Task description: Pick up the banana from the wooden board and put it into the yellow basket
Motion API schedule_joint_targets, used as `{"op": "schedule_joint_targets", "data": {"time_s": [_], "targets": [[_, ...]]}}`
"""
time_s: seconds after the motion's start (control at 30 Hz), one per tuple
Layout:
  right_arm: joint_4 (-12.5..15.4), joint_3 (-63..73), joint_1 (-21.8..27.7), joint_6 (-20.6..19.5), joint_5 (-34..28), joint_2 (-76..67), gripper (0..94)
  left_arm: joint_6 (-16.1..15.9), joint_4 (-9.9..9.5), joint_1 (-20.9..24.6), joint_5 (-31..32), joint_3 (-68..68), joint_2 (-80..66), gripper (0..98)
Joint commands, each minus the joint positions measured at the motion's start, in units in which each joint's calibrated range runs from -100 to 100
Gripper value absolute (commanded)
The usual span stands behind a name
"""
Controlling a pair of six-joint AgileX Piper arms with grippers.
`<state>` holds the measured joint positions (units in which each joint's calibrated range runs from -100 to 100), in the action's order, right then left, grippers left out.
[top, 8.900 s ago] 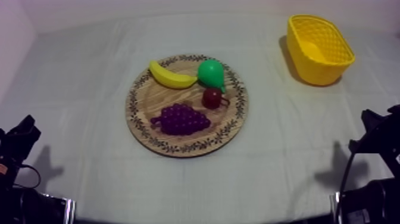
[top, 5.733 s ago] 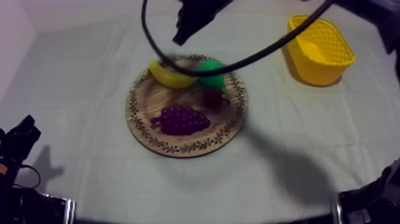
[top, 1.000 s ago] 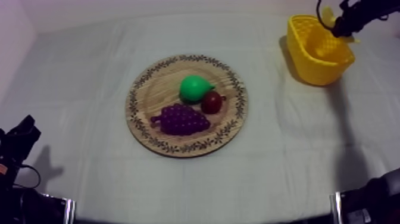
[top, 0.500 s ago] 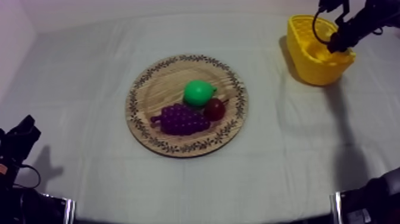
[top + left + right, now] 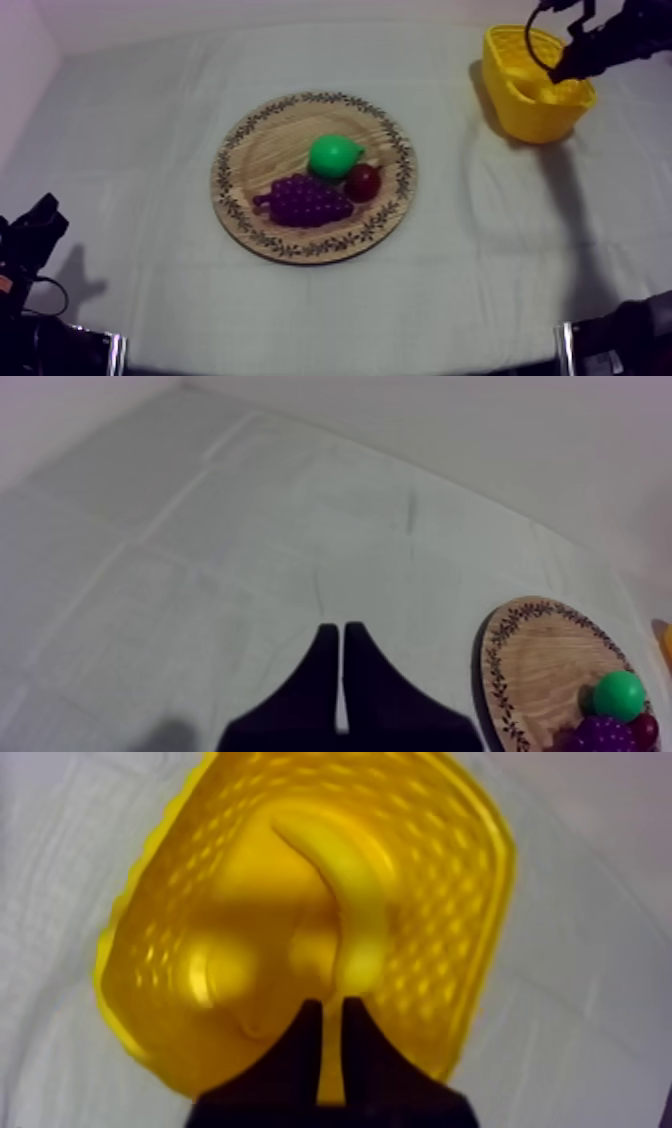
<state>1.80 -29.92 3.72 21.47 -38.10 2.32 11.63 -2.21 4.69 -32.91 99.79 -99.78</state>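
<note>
A smooth glossy plastic banana [image 5: 350, 882] lies in the perforated plastic basket [image 5: 160, 912]; the grained wooden board [image 5: 262, 150] sits on matt cloth [image 5: 130, 130].

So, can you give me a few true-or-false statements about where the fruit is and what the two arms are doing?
1. The banana lies inside the basket. True.
2. The pear is in the basket too. False: the pear sits on the board, beside the grapes.
3. The right gripper hangs above the basket. True.
4. The left gripper holds the small red fruit. False: it is shut on nothing, away from the board, and that fruit lies on the board.
</note>
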Motion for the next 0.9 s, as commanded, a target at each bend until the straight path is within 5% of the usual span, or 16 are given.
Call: {"op": "schedule_joint_targets", "data": {"time_s": [0.0,0.13,0.33,0.87], "targets": [[2.68,-2.64,0.94,-0.87,1.67,-7.15,1.7,0.02,0.03,-0.02,0.01,-0.01,-0.05,0.1],[5.99,-10.72,1.62,-1.52,5.76,-17.87,0.9,0.02,0.03,-0.02,0.01,-0.01,-0.05,0.1],[3.49,-26.48,0.38,-9.01,13.7,-35.29,0.7,0.03,0.03,-0.02,0.01,-0.01,-0.05,0.1],[-0.16,-51.16,-2.77,-18.13,1.93,-75.17,0.7,0.02,0.03,-0.02,0.01,-0.01,-0.05,0.1]]}}
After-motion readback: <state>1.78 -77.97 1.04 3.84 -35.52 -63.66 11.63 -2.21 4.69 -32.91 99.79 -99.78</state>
